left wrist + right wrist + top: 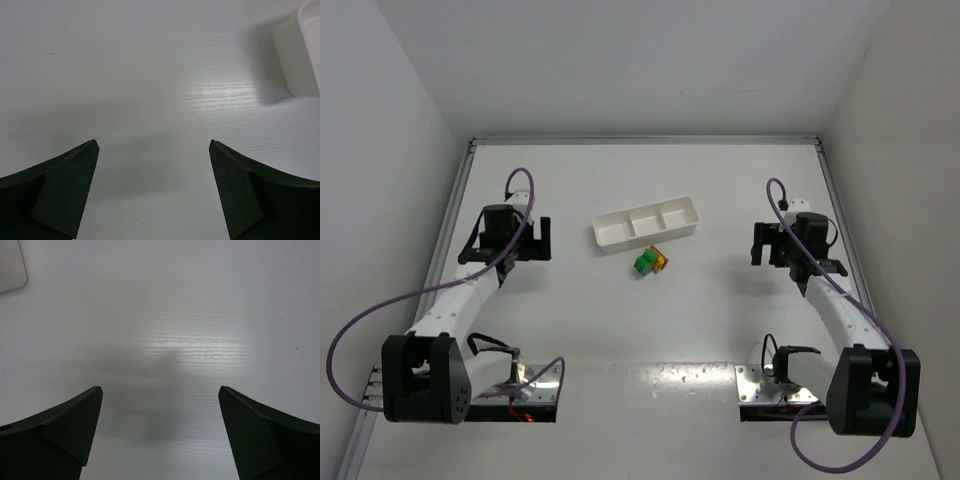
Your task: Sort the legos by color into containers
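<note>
A small cluster of legos lies on the table just in front of the tray: a green one (644,263) with a yellow-orange one (659,262) and a reddish-brown one (655,250) against it. The long white tray (646,222) has three square containers, all showing white floors. My left gripper (532,240) hovers left of the tray, open, with only bare table between its fingers (70,185). My right gripper (767,244) hovers right of the tray, also open and holding nothing. A tray corner (300,50) shows in the left wrist view, another corner (11,265) in the right wrist view.
White walls enclose the table on three sides, with a metal rail (645,141) along the far edge. The two arm bases (425,378) (865,388) and their purple cables (360,335) occupy the near edge.
</note>
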You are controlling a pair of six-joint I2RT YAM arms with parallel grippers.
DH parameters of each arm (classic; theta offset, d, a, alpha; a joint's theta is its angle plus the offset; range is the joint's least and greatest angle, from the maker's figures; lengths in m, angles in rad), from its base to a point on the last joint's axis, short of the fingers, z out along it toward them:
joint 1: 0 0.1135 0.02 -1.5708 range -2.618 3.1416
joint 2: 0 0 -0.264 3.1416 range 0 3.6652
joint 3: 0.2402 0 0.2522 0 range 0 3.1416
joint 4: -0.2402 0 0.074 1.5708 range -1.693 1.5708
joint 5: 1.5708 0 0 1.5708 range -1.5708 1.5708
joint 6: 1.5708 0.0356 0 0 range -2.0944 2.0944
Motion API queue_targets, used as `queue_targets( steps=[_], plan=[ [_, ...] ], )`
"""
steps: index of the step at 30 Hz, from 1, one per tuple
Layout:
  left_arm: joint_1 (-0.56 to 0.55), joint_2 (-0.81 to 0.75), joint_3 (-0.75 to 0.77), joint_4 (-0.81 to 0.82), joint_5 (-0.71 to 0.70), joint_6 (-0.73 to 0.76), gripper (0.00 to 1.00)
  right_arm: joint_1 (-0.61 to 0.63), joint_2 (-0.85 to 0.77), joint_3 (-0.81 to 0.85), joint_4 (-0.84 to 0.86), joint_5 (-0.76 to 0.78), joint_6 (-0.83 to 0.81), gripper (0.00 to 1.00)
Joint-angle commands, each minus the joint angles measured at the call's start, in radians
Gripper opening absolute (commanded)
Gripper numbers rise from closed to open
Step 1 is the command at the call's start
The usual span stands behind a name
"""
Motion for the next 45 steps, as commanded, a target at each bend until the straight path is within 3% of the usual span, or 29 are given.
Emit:
queue_targets(
  steps=[1,4,9,13,18,26,36,45],
  plan=[
    [-0.008,0.010,-0.002,0.033,-0.020,-0.019,0.99,-0.003,-0.021,0.008,0.029,-0.007,0.015,1.00],
    [-0.008,0.010,0.018,0.020,-0.010,0.015,0.99,-0.003,-0.021,0.008,0.029,-0.016,0.024,1.00],
    [-0.065,-0.100,0.046,-0.031,0.150,0.148,0.99,-0.003,-0.021,0.060,-0.017,-0.025,0.024,1.00],
    [-0.125,-0.178,0.088,-0.155,0.282,0.229,0.94,-0.003,-0.010,0.112,-0.040,-0.047,0.004,1.00],
    [-0.264,-0.230,0.090,-0.253,0.350,0.372,0.90,-0.003,0.036,0.166,-0.049,-0.077,-0.005,1.00],
    [-0.454,-0.111,0.111,-0.304,0.419,0.411,0.90,0.009,0.106,0.227,-0.074,-0.119,-0.024,1.00],
    [-0.657,0.108,0.111,-0.053,0.257,0.190,0.90,0.009,0.166,0.269,-0.118,-0.128,-0.044,1.00],
    [-0.717,0.320,0.180,0.093,0.108,0.099,0.90,0.000,0.177,0.269,-0.109,-0.139,-0.033,1.00]
  ],
)
